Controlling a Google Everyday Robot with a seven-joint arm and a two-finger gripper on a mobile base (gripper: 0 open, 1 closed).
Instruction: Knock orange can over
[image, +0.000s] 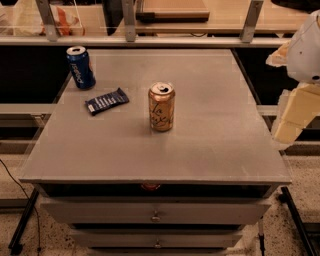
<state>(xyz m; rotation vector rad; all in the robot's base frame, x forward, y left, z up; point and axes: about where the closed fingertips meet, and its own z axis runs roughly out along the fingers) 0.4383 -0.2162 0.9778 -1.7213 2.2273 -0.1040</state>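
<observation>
You are looking at a task with its one step not yet done: nothing is touching the orange can. Starting from the left, the blue can (80, 67) is standing behind and well to the left of the orange can, and the dark snack wrapper (106, 101) is lying flat near its left side. The orange can (161, 107) is standing upright around the middle of the counter (215, 150), its long axis running vertical, its pull-tab top facing up and its scribbled lettering facing you. Far to its right, the gripper (289, 125) is hanging beyond the counter's edge, well apart from the can. It is spread wide open.
</observation>
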